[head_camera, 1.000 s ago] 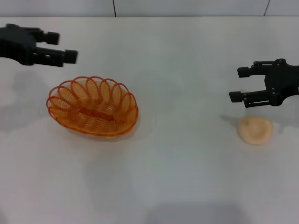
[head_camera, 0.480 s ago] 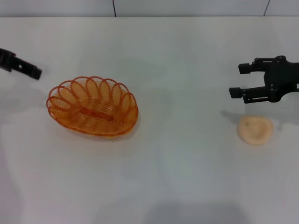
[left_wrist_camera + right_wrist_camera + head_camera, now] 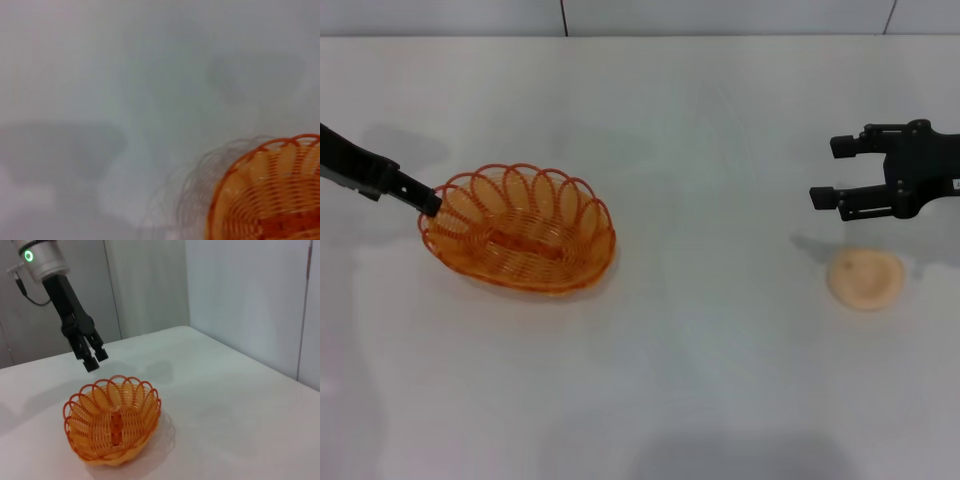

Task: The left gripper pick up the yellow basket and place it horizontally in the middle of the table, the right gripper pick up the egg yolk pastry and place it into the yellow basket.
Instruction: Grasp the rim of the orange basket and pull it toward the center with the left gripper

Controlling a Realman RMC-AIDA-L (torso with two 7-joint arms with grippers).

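The yellow basket (image 3: 517, 228) stands on the white table (image 3: 700, 360), left of the middle, with its long side slightly slanted. It also shows in the left wrist view (image 3: 270, 195) and in the right wrist view (image 3: 114, 422). My left gripper (image 3: 428, 203) points down at the basket's left rim, just above it. In the right wrist view the left gripper (image 3: 94, 360) is wide open and holds nothing. The egg yolk pastry (image 3: 865, 278) lies on the table at the right. My right gripper (image 3: 828, 174) is open and empty, hovering just behind the pastry.
A grey wall with a vertical seam (image 3: 563, 18) runs along the table's far edge. The left arm's silver-white segment with the green light (image 3: 29, 256) stands above the basket in the right wrist view. The gripper's shadows fall on the table (image 3: 65, 150).
My left gripper has swung out to the left, then come down and in to the basket's left rim. The right gripper barely moved. Basket and pastry have not moved.
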